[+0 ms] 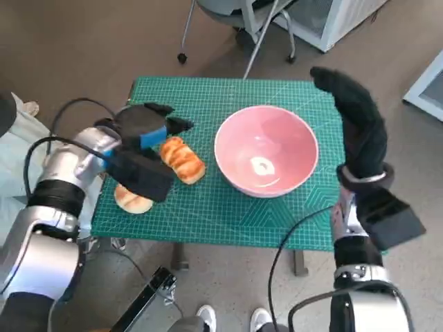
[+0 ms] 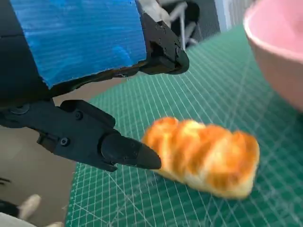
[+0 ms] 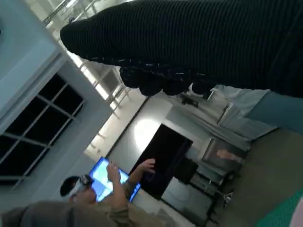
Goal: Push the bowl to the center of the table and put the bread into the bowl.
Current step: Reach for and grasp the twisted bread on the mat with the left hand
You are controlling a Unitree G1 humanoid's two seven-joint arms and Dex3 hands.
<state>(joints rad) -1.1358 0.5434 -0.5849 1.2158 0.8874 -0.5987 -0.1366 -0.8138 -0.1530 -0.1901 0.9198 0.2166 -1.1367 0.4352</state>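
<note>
While left hand (image 1: 149, 131) hovers over golden twisted bread roll (image 1: 183, 160), fingers (image 2: 125, 150) spread, holding nothing: close fingers across roll's short width, lift level. Roll lies on green gridded table (image 1: 228, 214), just left of pink round bowl (image 1: 266, 150) near centre; long axis diagonal, far end toward hand, near end toward bowl. Right hand (image 1: 356, 128) raised beside bowl, extended flat, empty.

Your left robot hand (image 1: 147, 130) has bare bench (image 1: 208, 207) between it and the bowl (image 1: 266, 150); only the braided bread (image 1: 182, 160) beneath its fingers (image 2: 128, 151) blocks passage.
</note>
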